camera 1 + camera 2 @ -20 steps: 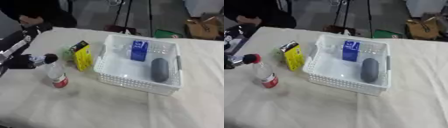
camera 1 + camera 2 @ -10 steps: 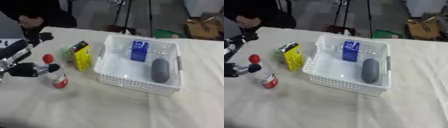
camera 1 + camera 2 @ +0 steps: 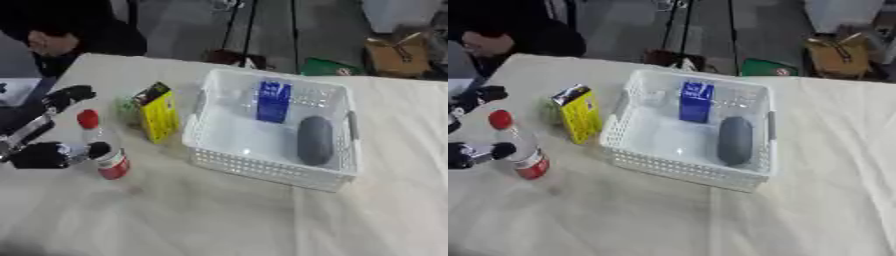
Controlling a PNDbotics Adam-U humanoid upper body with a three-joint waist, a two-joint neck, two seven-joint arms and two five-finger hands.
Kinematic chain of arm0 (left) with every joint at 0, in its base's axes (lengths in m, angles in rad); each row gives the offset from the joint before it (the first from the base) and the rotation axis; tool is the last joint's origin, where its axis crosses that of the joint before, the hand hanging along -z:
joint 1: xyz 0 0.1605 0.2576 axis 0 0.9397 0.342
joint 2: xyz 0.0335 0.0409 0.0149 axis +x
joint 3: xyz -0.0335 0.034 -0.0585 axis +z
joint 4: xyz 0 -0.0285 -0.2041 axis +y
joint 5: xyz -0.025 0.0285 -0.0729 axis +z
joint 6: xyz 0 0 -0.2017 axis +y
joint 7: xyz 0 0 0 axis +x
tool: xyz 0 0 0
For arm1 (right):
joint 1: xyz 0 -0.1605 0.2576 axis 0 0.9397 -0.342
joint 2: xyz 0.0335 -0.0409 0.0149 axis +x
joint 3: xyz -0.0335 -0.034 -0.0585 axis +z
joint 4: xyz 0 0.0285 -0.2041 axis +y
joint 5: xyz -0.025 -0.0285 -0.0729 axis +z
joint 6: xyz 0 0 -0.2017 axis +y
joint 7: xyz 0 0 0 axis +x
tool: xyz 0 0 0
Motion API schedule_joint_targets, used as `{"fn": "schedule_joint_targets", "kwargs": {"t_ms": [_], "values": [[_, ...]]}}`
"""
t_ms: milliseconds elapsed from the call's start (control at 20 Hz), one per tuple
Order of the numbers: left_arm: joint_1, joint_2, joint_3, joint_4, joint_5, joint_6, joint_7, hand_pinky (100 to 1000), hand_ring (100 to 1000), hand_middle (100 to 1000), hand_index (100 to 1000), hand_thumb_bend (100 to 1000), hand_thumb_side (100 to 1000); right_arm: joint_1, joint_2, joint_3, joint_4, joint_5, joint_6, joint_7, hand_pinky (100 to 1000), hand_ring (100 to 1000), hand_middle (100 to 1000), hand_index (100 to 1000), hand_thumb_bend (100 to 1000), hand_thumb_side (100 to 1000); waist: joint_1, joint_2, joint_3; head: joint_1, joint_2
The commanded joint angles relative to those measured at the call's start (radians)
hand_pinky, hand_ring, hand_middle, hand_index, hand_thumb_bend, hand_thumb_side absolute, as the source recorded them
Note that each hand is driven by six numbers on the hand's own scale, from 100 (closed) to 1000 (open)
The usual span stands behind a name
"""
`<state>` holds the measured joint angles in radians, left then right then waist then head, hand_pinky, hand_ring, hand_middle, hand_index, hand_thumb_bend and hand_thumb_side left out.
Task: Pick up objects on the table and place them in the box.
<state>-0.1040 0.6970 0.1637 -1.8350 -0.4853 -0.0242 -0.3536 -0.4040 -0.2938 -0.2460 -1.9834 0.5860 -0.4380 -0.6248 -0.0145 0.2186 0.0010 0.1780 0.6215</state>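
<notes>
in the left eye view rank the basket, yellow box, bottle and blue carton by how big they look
1. Basket, by far the largest.
2. Yellow box and bottle: they look about alike, and the bottle stands nearer the camera, so no ranking.
3. Blue carton, smallest, though it stands farthest back.

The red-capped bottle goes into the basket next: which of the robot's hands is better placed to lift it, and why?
Left. The left hand is open right beside the bottle, at the table's left. The right hand shows in neither view.
</notes>
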Motion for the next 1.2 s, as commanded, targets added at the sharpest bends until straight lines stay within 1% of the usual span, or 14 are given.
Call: {"fn": "schedule_joint_targets", "kwargs": {"t_ms": [50, 300, 600, 800, 1050, 1100, 1150, 1200], "values": [[-0.002, 0.007, 0.019, 0.007, -0.009, -0.001, 0.049, 1000, 1000, 1000, 1000, 700, 823, -0.012, -0.009, -0.004, -0.017, -0.008, -0.001, 0.000, 801, 783, 659, 827, 100, 1000, 0.000, -0.010, -0.001, -0.002, -0.015], [-0.005, -0.008, 0.020, 0.025, -0.002, 0.009, 0.103, 1000, 1000, 1000, 1000, 699, 827, -0.014, -0.008, -0.004, -0.017, -0.008, -0.002, 0.001, 801, 783, 658, 826, 100, 1000, -0.002, -0.007, -0.005, -0.001, -0.021], [-0.021, -0.012, 0.025, 0.037, 0.003, 0.022, 0.202, 1000, 1000, 1000, 1000, 703, 827, -0.015, -0.008, -0.003, -0.017, -0.010, -0.003, 0.003, 801, 783, 659, 826, 100, 1000, -0.003, -0.004, -0.009, 0.001, -0.025], [-0.033, -0.006, 0.021, 0.067, 0.011, 0.034, 0.202, 1000, 1000, 1000, 1000, 699, 827, -0.017, -0.008, -0.002, -0.017, -0.010, -0.004, 0.003, 801, 783, 659, 826, 100, 1000, -0.002, -0.004, -0.011, 0.003, -0.026], [-0.046, -0.004, 0.019, 0.106, 0.021, 0.063, 0.187, 1000, 1000, 1000, 1000, 699, 834, -0.018, -0.008, -0.002, -0.017, -0.010, -0.004, 0.003, 801, 783, 659, 825, 100, 1000, 0.000, -0.003, -0.015, 0.004, -0.027], [-0.047, -0.004, 0.019, 0.111, 0.023, 0.066, 0.184, 1000, 1000, 1000, 1000, 688, 794, -0.019, -0.007, -0.002, -0.017, -0.010, -0.004, 0.003, 801, 783, 659, 825, 100, 1000, 0.000, -0.003, -0.016, 0.004, -0.027], [-0.048, -0.005, 0.018, 0.117, 0.026, 0.070, 0.180, 1000, 1000, 1000, 1000, 704, 832, -0.019, -0.007, -0.002, -0.017, -0.010, -0.004, 0.003, 801, 783, 659, 825, 100, 1000, 0.000, -0.003, -0.016, 0.004, -0.027], [-0.049, -0.005, 0.018, 0.122, 0.030, 0.073, 0.177, 1000, 1000, 1000, 1000, 704, 831, -0.019, -0.007, -0.002, -0.017, -0.010, -0.004, 0.003, 802, 783, 659, 825, 100, 1000, 0.000, -0.002, -0.017, 0.004, -0.027]]}}
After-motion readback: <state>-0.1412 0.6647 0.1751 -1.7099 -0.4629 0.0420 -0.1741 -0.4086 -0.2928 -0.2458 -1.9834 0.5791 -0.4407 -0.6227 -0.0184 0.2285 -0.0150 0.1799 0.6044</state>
